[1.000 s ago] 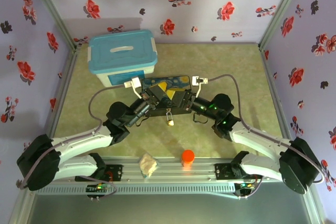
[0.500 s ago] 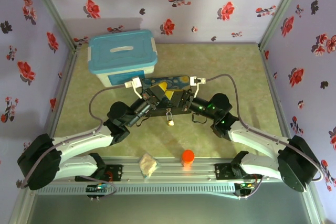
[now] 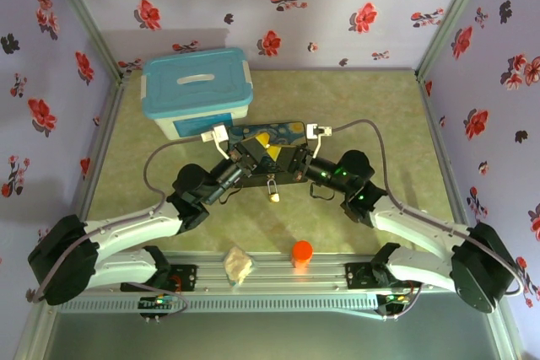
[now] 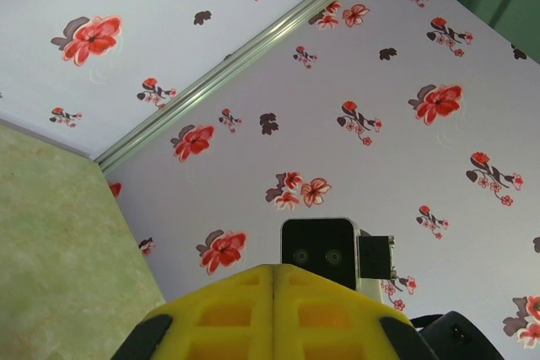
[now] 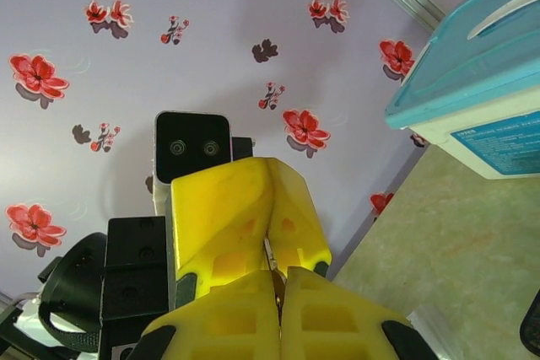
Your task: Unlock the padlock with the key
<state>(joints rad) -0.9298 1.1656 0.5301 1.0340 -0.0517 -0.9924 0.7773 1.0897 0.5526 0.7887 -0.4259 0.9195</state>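
In the top view my left gripper [image 3: 256, 156] and right gripper [image 3: 283, 160] meet tip to tip over the middle of the table, both shut. The padlock [image 3: 273, 192] dangles just below their tips, silver shackle up and pale brass body down. It seems to hang from the near edge of the painted tin. In the right wrist view a thin dark metal sliver, the key [image 5: 272, 260], is pinched between my right fingers [image 5: 228, 326] and points into the seam of the left fingers [image 5: 221, 208]. In the left wrist view the left fingers [image 4: 228, 314] are pressed together.
A white box with a blue lid [image 3: 198, 90] stands at the back left. A painted tin [image 3: 283, 131] lies just behind the grippers. An orange cap [image 3: 301, 250] and a crumpled beige lump [image 3: 238, 265] sit near the front rail. Flowered walls close in three sides.
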